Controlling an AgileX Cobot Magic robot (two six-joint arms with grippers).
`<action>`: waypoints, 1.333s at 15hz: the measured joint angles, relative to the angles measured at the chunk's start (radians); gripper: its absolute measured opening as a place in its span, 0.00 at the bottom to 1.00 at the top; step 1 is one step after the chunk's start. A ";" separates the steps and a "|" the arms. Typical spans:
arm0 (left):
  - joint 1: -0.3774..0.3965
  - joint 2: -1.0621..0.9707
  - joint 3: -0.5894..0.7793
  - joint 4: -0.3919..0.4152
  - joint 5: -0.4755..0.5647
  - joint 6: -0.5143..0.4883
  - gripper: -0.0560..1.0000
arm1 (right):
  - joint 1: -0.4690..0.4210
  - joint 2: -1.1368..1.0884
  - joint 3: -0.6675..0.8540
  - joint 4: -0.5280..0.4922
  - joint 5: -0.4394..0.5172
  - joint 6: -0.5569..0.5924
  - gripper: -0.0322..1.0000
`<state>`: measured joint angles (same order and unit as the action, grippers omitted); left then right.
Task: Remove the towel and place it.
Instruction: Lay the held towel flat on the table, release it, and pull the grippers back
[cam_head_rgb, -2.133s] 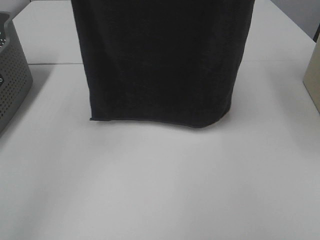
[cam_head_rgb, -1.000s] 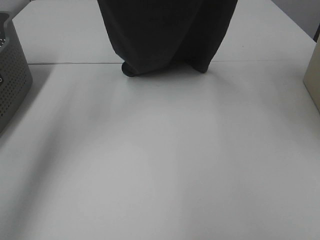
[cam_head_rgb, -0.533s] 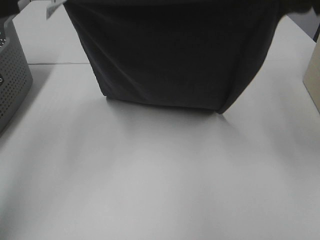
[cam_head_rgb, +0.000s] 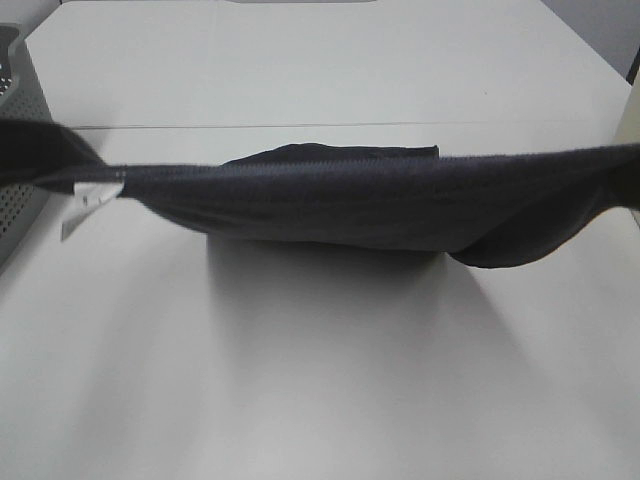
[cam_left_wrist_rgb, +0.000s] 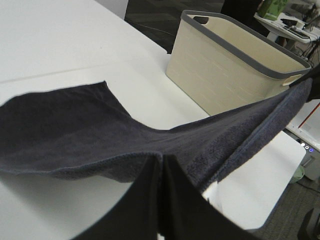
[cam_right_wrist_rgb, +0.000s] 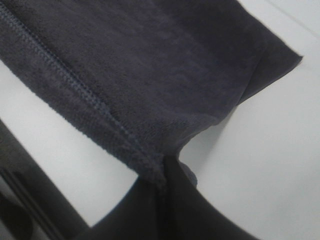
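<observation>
Left wrist view: left gripper (cam_left_wrist_rgb: 161, 164) pinched tight on the towel (cam_left_wrist_rgb: 75, 130); right gripper (cam_right_wrist_rgb: 163, 174) likewise, cloth seemingly taut between.

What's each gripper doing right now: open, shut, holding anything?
Left gripper: jaws shut on the towel, at its hemmed edge.
Right gripper: jaws shut on the towel's opposite end.
</observation>
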<state>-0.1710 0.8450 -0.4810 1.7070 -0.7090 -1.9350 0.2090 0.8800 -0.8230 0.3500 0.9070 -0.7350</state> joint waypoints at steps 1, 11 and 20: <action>0.000 -0.001 0.040 0.003 -0.001 -0.027 0.05 | 0.000 0.012 0.000 0.004 0.042 0.000 0.04; 0.002 -0.002 0.315 0.013 -0.072 -0.247 0.05 | -0.005 0.142 0.299 0.083 0.124 -0.093 0.04; 0.013 -0.004 0.483 0.030 -0.148 -0.304 0.05 | -0.015 0.144 0.477 0.189 0.167 -0.560 0.04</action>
<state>-0.1580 0.8410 0.0020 1.7370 -0.8570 -2.2390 0.1940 1.0240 -0.3460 0.5390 1.0740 -1.2950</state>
